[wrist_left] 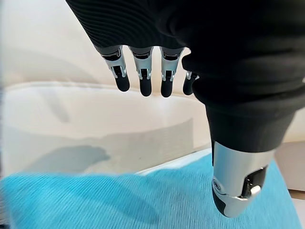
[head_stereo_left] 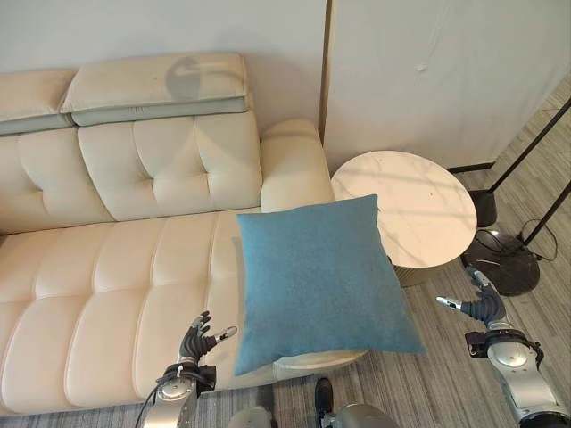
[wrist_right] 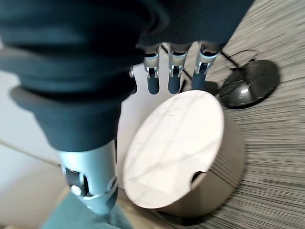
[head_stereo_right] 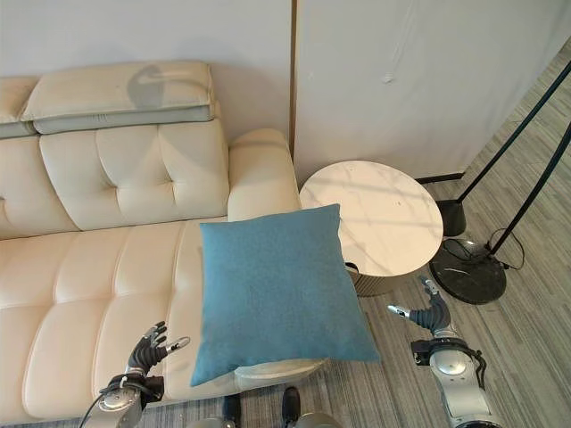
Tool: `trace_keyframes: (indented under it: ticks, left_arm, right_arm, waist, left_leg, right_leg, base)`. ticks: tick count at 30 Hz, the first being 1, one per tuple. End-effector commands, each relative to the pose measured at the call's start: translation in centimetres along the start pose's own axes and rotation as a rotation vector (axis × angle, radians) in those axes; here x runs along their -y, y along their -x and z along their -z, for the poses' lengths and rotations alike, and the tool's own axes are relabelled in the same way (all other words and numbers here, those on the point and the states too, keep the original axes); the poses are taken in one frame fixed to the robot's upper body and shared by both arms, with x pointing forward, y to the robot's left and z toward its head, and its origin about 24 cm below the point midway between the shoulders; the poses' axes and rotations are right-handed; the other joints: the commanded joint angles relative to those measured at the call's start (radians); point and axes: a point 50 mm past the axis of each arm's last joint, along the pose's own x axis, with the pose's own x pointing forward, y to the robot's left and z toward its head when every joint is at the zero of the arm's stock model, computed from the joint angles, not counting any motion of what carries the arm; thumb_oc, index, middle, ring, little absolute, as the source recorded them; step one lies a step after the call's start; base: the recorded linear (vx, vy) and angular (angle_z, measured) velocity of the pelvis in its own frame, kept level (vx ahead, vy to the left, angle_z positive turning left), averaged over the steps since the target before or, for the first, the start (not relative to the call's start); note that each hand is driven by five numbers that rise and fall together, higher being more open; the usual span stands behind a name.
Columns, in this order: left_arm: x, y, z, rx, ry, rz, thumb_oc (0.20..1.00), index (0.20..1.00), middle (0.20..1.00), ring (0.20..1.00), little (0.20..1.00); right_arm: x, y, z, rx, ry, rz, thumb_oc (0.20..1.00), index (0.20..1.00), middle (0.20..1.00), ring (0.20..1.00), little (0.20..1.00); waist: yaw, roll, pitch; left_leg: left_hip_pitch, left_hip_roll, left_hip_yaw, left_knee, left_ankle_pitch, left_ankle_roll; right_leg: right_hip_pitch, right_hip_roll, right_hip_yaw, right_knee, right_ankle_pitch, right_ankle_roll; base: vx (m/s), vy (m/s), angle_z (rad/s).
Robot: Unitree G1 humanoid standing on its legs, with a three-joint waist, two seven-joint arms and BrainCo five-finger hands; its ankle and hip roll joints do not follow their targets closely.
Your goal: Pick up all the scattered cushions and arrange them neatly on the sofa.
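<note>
A square blue cushion [head_stereo_left: 317, 278] lies flat on the right end of the cream sofa [head_stereo_left: 116, 276], its lower right corner hanging past the seat's front edge. My left hand [head_stereo_left: 198, 341] hovers low over the seat just left of the cushion, fingers straight and holding nothing; in the left wrist view the blue cushion [wrist_left: 143, 200] shows beyond its fingers [wrist_left: 143, 76]. My right hand [head_stereo_left: 482, 306] is over the floor to the cushion's right, open and empty, a clear gap from it.
A round white-topped side table [head_stereo_left: 406, 209] stands against the sofa's right armrest [head_stereo_left: 290, 160], close behind the cushion. A floor lamp's dark round base [head_stereo_left: 504, 263] and slanted poles stand on the striped carpet at the right. The sofa seat's left part is bare.
</note>
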Motion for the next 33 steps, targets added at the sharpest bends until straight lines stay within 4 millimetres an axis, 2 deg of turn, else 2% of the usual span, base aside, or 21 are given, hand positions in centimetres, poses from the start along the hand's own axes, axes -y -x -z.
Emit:
trace_keyframes:
  ticks: [1, 5, 6, 7, 9, 10, 11, 12, 13, 14, 16, 17, 18, 19, 20, 22, 23, 25, 31, 32, 33]
  left_arm:
    - [-1.9, -0.2, -0.9, 0.042, -0.003, -0.044, 1.0, 1.0, 1.0, 1.0, 1.0]
    - [-1.6, -1.0, -1.3, 0.023, -0.019, -0.045, 1.0, 1.0, 1.0, 1.0, 1.0]
    - [-0.8, -1.6, -1.8, 0.027, -0.032, -0.028, 1.0, 1.0, 1.0, 1.0, 1.0]
    - [-0.8, -1.7, -1.9, 0.028, -0.032, -0.029, 1.0, 1.0, 1.0, 1.0, 1.0]
    - [0.3, -2.2, -2.7, 0.045, -0.038, -0.003, 1.0, 1.0, 1.0, 1.0, 1.0]
    - [1.0, -2.6, -3.4, 0.063, -0.04, 0.013, 1.0, 1.0, 1.0, 1.0, 1.0]
    - [2.7, -3.1, -4.9, 0.103, -0.033, 0.05, 1.0, 1.0, 1.0, 1.0, 1.0]
    - [2.7, -3.1, -4.9, 0.103, -0.033, 0.05, 1.0, 1.0, 1.0, 1.0, 1.0]
    - [4.7, -3.6, -6.8, 0.154, -0.022, 0.086, 1.0, 1.0, 1.0, 1.0, 1.0]
    - [6.1, -3.8, -8.2, 0.189, -0.001, 0.111, 1.0, 1.0, 1.0, 1.0, 1.0]
    - [7.2, -3.9, -9.2, 0.213, 0.008, 0.13, 1.0, 1.0, 1.0, 1.0, 1.0]
    - [7.2, -3.9, -9.2, 0.213, 0.008, 0.13, 1.0, 1.0, 1.0, 1.0, 1.0]
    - [10.6, -3.9, -13.2, 0.32, 0.03, 0.2, 1.0, 1.0, 1.0, 1.0, 1.0]
    - [11.4, -3.8, -14.4, 0.348, 0.035, 0.223, 0.893, 0.893, 0.893, 0.893, 0.893]
    - [11.9, -3.7, -15.2, 0.372, 0.049, 0.23, 0.2, 0.2, 0.2, 0.2, 0.2]
    - [12.7, -3.5, -16.9, 0.415, 0.082, 0.248, 0.2, 0.2, 0.2, 0.2, 0.2]
    - [12.7, -3.5, -16.9, 0.415, 0.083, 0.248, 0.2, 0.2, 0.2, 0.2, 0.2]
    - [13.3, -2.9, -18.9, 0.482, 0.126, 0.265, 0.2, 0.2, 0.2, 0.2, 0.2]
    - [13.9, -1.1, -20.2, 0.577, 0.211, 0.338, 0.2, 0.2, 0.2, 0.2, 0.2]
    - [13.6, -0.4, -20.2, 0.607, 0.231, 0.366, 0.2, 0.2, 0.2, 0.2, 0.2]
    - [13.6, -0.4, -20.1, 0.606, 0.231, 0.366, 0.2, 0.2, 0.2, 0.2, 0.2]
  right_arm:
    - [0.6, -1.0, -1.5, 0.047, -0.026, 0.024, 1.0, 1.0, 1.0, 1.0, 1.0]
    - [-1.3, -1.9, -1.9, 0.018, -0.078, -0.023, 1.0, 1.0, 1.0, 1.0, 1.0]
    - [-2.7, -2.2, -2.5, 0.02, -0.112, -0.065, 1.0, 1.0, 1.0, 1.0, 1.0]
    - [-2.7, -2.2, -2.6, 0.021, -0.113, -0.065, 1.0, 1.0, 1.0, 1.0, 1.0]
    - [-4.2, -2.5, -3.6, 0.044, -0.123, -0.116, 1.0, 1.0, 1.0, 1.0, 1.0]
    - [-5.0, -2.6, -4.4, 0.065, -0.123, -0.142, 1.0, 1.0, 1.0, 1.0, 1.0]
    - [-6.9, -2.7, -6.8, 0.138, -0.137, -0.203, 1.0, 1.0, 1.0, 1.0, 1.0]
    - [-6.9, -2.7, -6.8, 0.138, -0.137, -0.203, 1.0, 1.0, 1.0, 1.0, 1.0]
    - [-9.2, -2.5, -9.9, 0.226, -0.177, -0.274, 1.0, 1.0, 1.0, 1.0, 1.0]
    - [-10.6, -2.2, -11.9, 0.286, -0.213, -0.319, 1.0, 1.0, 1.0, 1.0, 1.0]
    - [-11.6, -1.9, -13.4, 0.326, -0.238, -0.349, 1.0, 1.0, 1.0, 1.0, 1.0]
    - [-11.6, -1.9, -13.4, 0.326, -0.238, -0.349, 1.0, 1.0, 1.0, 1.0, 1.0]
    - [-14.0, -0.6, -18.1, 0.459, -0.303, -0.441, 0.724, 0.724, 0.724, 0.724, 0.724]
    - [-14.4, -0.2, -19.2, 0.488, -0.318, -0.464, 0.2, 0.2, 0.2, 0.2, 0.2]
    - [-14.8, 0.2, -20.0, 0.514, -0.338, -0.483, 0.2, 0.2, 0.2, 0.2, 0.2]
    - [-15.0, 0.8, -21.3, 0.549, -0.396, -0.51, 0.2, 0.2, 0.2, 0.2, 0.2]
    - [-15.0, 0.8, -21.3, 0.549, -0.397, -0.51, 0.2, 0.2, 0.2, 0.2, 0.2]
    - [-14.7, 1.3, -22.0, 0.576, -0.488, -0.524, 0.2, 0.2, 0.2, 0.2, 0.2]
    - [-14.0, 2.1, -21.5, 0.607, -0.554, -0.546, 0.2, 0.2, 0.2, 0.2, 0.2]
    - [-13.4, 2.3, -20.4, 0.607, -0.54, -0.543, 0.2, 0.2, 0.2, 0.2, 0.2]
    - [-13.4, 2.3, -20.3, 0.606, -0.539, -0.543, 0.2, 0.2, 0.2, 0.2, 0.2]
  waist:
    - [0.038, -0.023, -0.033]
    - [0.043, -0.026, -0.032]
    - [0.041, -0.025, -0.03]
    - [0.041, -0.025, -0.03]
    - [0.038, -0.021, -0.027]
    - [0.038, -0.021, -0.024]
    - [0.036, -0.018, -0.01]
    - [0.036, -0.018, -0.011]
    - [0.034, -0.017, 0.002]
    - [0.035, -0.017, 0.017]
    - [0.034, -0.019, 0.023]
    - [0.034, -0.019, 0.023]
    - [0.031, -0.023, 0.056]
    - [0.029, -0.025, 0.063]
    - [0.028, -0.026, 0.069]
    - [0.026, -0.027, 0.079]
    - [0.026, -0.027, 0.08]
    - [0.022, -0.025, 0.086]
    - [0.016, -0.022, 0.072]
    - [0.014, -0.019, 0.057]
    - [0.015, -0.019, 0.058]
  left_leg:
    - [-0.02, -0.027, 0.0, 0.079, -0.128, -0.011]
    - [-0.013, -0.033, 0.017, 0.054, -0.128, -0.005]
    - [-0.017, -0.035, 0.022, 0.043, -0.125, -0.003]
    - [-0.018, -0.035, 0.022, 0.043, -0.125, -0.003]
    - [-0.03, -0.034, 0.025, 0.031, -0.121, -0.002]
    - [-0.039, -0.034, 0.028, 0.028, -0.119, -0.002]
    - [-0.067, -0.032, 0.029, 0.028, -0.113, 0.0]
    - [-0.068, -0.032, 0.029, 0.028, -0.113, 0.0]
    - [-0.095, -0.03, 0.03, 0.027, -0.106, 0.003]
    - [-0.109, -0.029, 0.03, 0.029, -0.102, 0.004]
    - [-0.127, -0.031, 0.027, 0.032, -0.096, 0.005]
    - [-0.128, -0.031, 0.027, 0.032, -0.096, 0.005]
    - [-0.17, -0.031, 0.02, 0.039, -0.078, 0.003]
    - [-0.176, -0.031, 0.018, 0.039, -0.074, 0.003]
    - [-0.181, -0.031, 0.017, 0.037, -0.068, 0.002]
    - [-0.187, -0.031, 0.013, 0.029, -0.057, -0.001]
    - [-0.186, -0.031, 0.013, 0.028, -0.057, -0.001]
    - [-0.187, -0.03, 0.012, 0.004, -0.041, -0.005]
    - [-0.165, -0.028, 0.018, -0.008, -0.045, -0.008]
    - [-0.143, -0.029, 0.019, -0.008, -0.052, -0.006]
    - [-0.142, -0.029, 0.019, -0.008, -0.052, -0.006]
  right_leg:
    - [-0.067, -0.107, 0.0, 0.034, -0.078, 0.136]
    - [-0.076, -0.11, 0.007, 0.021, -0.069, 0.144]
    - [-0.087, -0.112, 0.011, 0.013, -0.062, 0.147]
    - [-0.088, -0.112, 0.012, 0.013, -0.061, 0.147]
    - [-0.108, -0.111, 0.019, 0.006, -0.054, 0.15]
    - [-0.122, -0.111, 0.022, 0.005, -0.05, 0.151]
    - [-0.156, -0.11, 0.028, 0.006, -0.041, 0.152]
    - [-0.157, -0.11, 0.028, 0.006, -0.041, 0.152]
    - [-0.189, -0.107, 0.036, 0.008, -0.034, 0.152]
    - [-0.204, -0.105, 0.038, 0.013, -0.03, 0.152]
    - [-0.222, -0.105, 0.041, 0.017, -0.026, 0.151]
    - [-0.223, -0.105, 0.041, 0.017, -0.026, 0.151]
    - [-0.264, -0.107, 0.039, 0.033, -0.016, 0.148]
    - [-0.269, -0.107, 0.038, 0.036, -0.015, 0.148]
    - [-0.275, -0.108, 0.036, 0.039, -0.014, 0.147]
    - [-0.284, -0.108, 0.031, 0.043, -0.014, 0.147]
    - [-0.284, -0.108, 0.031, 0.044, -0.014, 0.147]
    - [-0.293, -0.111, 0.023, 0.048, -0.014, 0.148]
    - [-0.276, -0.111, 0.015, 0.044, -0.019, 0.149]
    - [-0.257, -0.11, 0.014, 0.042, -0.023, 0.15]
    - [-0.255, -0.11, 0.014, 0.042, -0.023, 0.15]
  base:
    - [0.05, 0.032, 0.05]
    - [0.03, 0.008, 0.03]
    - [0.0, 0.008, -0.03]
    - [-0.01, 0.008, -0.04]
    - [-0.05, 0.0, -0.13]
    - [-0.13, -0.004, -0.2]
    - [-0.11, -0.005, -0.14]
    - [-0.16, -0.002, -0.05]
    - [-0.13, -0.006, -0.05]
    - [-0.13, -0.007, -0.1]
    - [-0.07, -0.005, -0.1]
    - [-0.16, -0.007, -0.03]
    - [-0.14, -0.009, -0.02]
    - [-0.16, -0.017, 0.0]
    - [-0.05, -0.011, 0.02]
    - [-0.04, -0.006, 0.03]
    - [-0.04, 0.0, 0.04]
    - [-0.05, -0.003, 0.04]
    - [0.0, 0.003, 0.02]
    - [0.02, 0.011, 0.06]
    - [0.06, 0.031, 0.05]
